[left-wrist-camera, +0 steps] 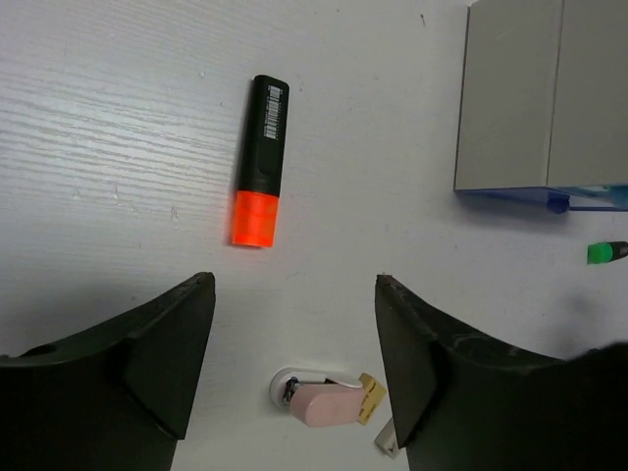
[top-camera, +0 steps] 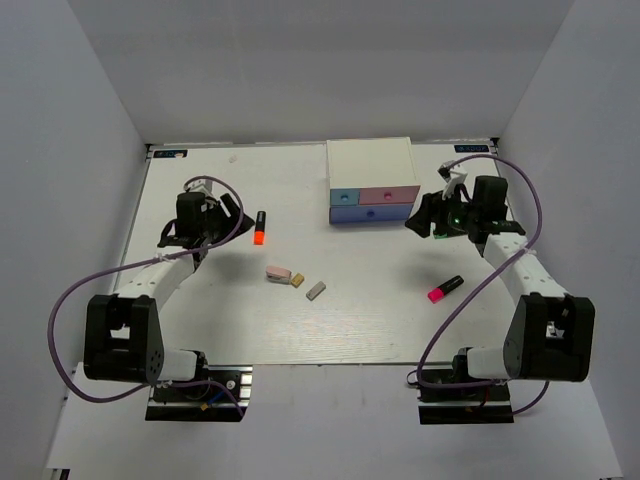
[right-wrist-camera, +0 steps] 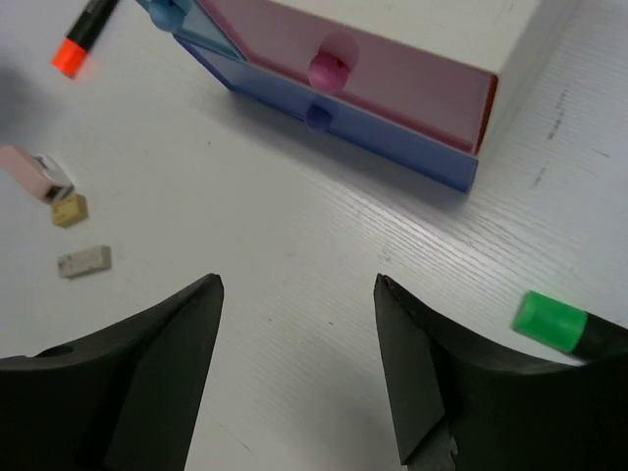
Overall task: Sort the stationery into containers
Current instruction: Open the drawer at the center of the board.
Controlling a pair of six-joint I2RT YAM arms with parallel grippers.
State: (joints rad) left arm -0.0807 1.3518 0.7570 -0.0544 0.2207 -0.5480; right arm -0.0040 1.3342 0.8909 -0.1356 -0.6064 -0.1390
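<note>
The orange-capped highlighter (top-camera: 260, 228) (left-wrist-camera: 259, 162) lies on the table just ahead of my left gripper (top-camera: 230, 213) (left-wrist-camera: 294, 285), which is open and holds nothing. The pink stapler (top-camera: 278, 273) (left-wrist-camera: 329, 402), tan eraser (top-camera: 297, 280) (left-wrist-camera: 372, 396) and grey eraser (top-camera: 316, 291) (right-wrist-camera: 83, 261) lie in a row mid-table. The pink-capped highlighter (top-camera: 445, 289) lies near the right arm. The white cabinet (top-camera: 370, 163) shows its light blue drawer (top-camera: 345, 197), pink drawer (top-camera: 390, 194) (right-wrist-camera: 392, 77) and periwinkle drawer (top-camera: 372, 213) (right-wrist-camera: 343, 123). My right gripper (top-camera: 420, 218) (right-wrist-camera: 298, 283) hovers open beside the cabinet, over bare table.
A green-capped black marker (right-wrist-camera: 549, 319) (left-wrist-camera: 608, 252) lies on the table under the right wrist. Grey walls close in the white table (top-camera: 380, 330) on the left, the right and at the back. Purple cables loop from both arms.
</note>
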